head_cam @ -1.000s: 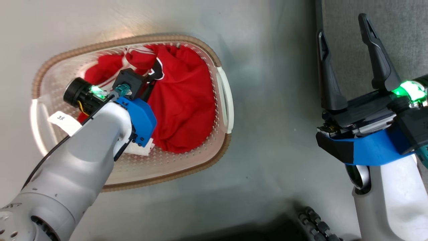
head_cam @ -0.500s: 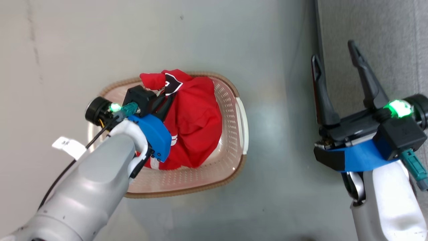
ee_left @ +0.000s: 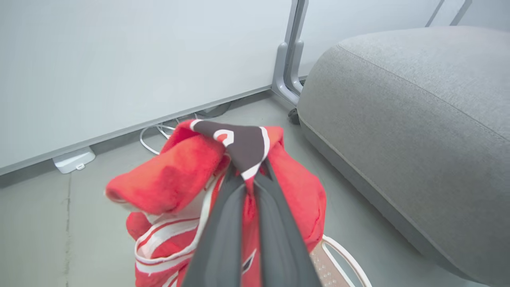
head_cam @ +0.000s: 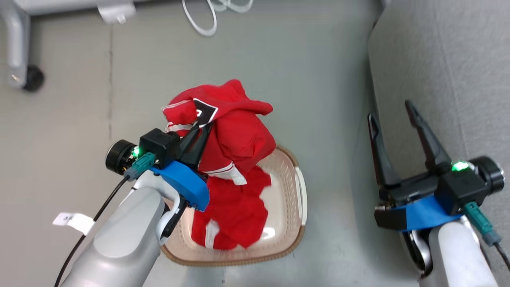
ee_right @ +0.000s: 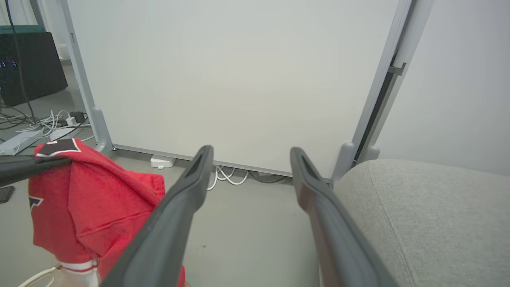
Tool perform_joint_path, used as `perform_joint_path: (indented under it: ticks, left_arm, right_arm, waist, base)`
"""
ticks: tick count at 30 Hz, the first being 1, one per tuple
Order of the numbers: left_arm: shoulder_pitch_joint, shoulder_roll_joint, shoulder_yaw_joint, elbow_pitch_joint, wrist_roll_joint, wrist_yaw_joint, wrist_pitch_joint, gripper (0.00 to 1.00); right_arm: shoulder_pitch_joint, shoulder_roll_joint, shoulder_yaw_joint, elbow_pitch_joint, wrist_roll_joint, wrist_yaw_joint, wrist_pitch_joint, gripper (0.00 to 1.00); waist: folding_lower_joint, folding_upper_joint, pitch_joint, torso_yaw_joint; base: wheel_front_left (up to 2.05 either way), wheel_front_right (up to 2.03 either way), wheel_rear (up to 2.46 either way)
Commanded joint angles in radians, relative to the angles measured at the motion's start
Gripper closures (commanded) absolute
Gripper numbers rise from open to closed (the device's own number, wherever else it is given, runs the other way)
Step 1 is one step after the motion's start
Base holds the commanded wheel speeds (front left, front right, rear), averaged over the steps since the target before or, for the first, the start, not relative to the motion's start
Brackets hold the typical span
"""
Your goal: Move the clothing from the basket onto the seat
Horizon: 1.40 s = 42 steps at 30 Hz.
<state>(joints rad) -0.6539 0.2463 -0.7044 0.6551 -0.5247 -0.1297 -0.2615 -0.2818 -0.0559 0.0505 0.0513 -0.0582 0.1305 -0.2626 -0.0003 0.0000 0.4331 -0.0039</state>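
Note:
My left gripper (head_cam: 201, 129) is shut on the red clothing (head_cam: 235, 135), pinching it at a black and white patch and holding it up above the cream basket (head_cam: 297, 191). The garment hangs down with its lower part (head_cam: 231, 215) still inside the basket. In the left wrist view the two dark fingers (ee_left: 223, 223) close on that clothing (ee_left: 179, 179). My right gripper (head_cam: 392, 113) is open and holds nothing, near the edge of the grey seat (head_cam: 446, 71). The right wrist view has the seat (ee_right: 422, 215) at right and the hanging clothing (ee_right: 95, 203) at left.
A white panel wall (ee_right: 231, 75) on grey wheeled legs (head_cam: 16, 48) stands beyond the basket, with white cables (head_cam: 215, 12) and a small white box (ee_left: 73, 159) on the grey floor at its foot. Bare floor (head_cam: 334, 119) lies between basket and seat.
The left gripper has lifted the red clothing out of the basket's bowl, and most of it now hangs above the rim. The head view has risen and pulled back. The right gripper stays open.

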Motion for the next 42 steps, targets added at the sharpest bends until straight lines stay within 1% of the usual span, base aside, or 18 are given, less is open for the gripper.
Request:
perform_joint_path:
  ticks: [1,5,11,20,27,31,36,42]
  left_arm:
    - [0.014,-0.002,0.021,-0.02,0.014,-0.001,-0.005,1.0]
    - [0.048,-0.009,0.08,-0.089,0.057,-0.001,-0.005,1.0]
    - [0.062,-0.01,0.115,-0.175,0.104,-0.001,-0.005,1.0]
    - [0.053,-0.006,0.113,-0.267,0.119,-0.001,-0.005,1.0]
    - [0.077,-0.012,0.109,-0.284,0.127,-0.001,-0.005,1.0]
    - [0.082,-0.015,0.101,-0.283,0.126,-0.001,-0.005,1.0]
    - [0.086,-0.019,0.098,-0.278,0.125,-0.001,-0.005,1.0]
    - [0.073,-0.022,0.096,-0.279,0.13,-0.001,-0.005,1.0]
  right_arm:
    - [0.02,-0.001,0.0,0.008,0.008,0.0,-0.003,0.0]
    - [0.057,0.001,0.006,0.023,0.015,0.0,-0.003,0.0]
    - [0.106,0.004,0.014,0.039,0.034,0.0,-0.003,0.0]
    - [0.161,0.006,0.022,0.052,0.063,0.0,-0.003,0.0]
    - [0.185,0.006,0.02,0.048,0.074,0.0,-0.003,0.0]
    - [0.175,0.006,0.036,0.04,0.065,0.0,-0.003,0.0]
    - [0.133,0.005,0.095,0.031,0.05,0.0,-0.003,0.0]
    - [0.022,-0.03,0.235,0.055,0.04,0.0,-0.003,0.0]
  waist:
    - [0.0003,0.0,-0.089,0.015]
    - [0.0003,0.0,-0.167,0.013]
    - [0.0003,0.0,-0.264,0.003]
    - [0.0003,0.0,-0.345,-0.001]
    - [0.0003,0.0,-0.384,0.005]
    - [0.0003,0.0,-0.398,0.012]
    - [0.0003,0.0,-0.406,0.019]
    - [0.0003,0.0,-0.398,0.025]
  base:
    - [0.0,0.0,0.0]
    - [0.0,0.0,0.0]
    - [0.0,0.0,0.0]
    - [0.0,0.0,0.0]
    - [0.0,0.0,0.0]
    - [0.0,0.0,0.0]
    - [0.0,0.0,0.0]
    - [0.0,0.0,0.0]
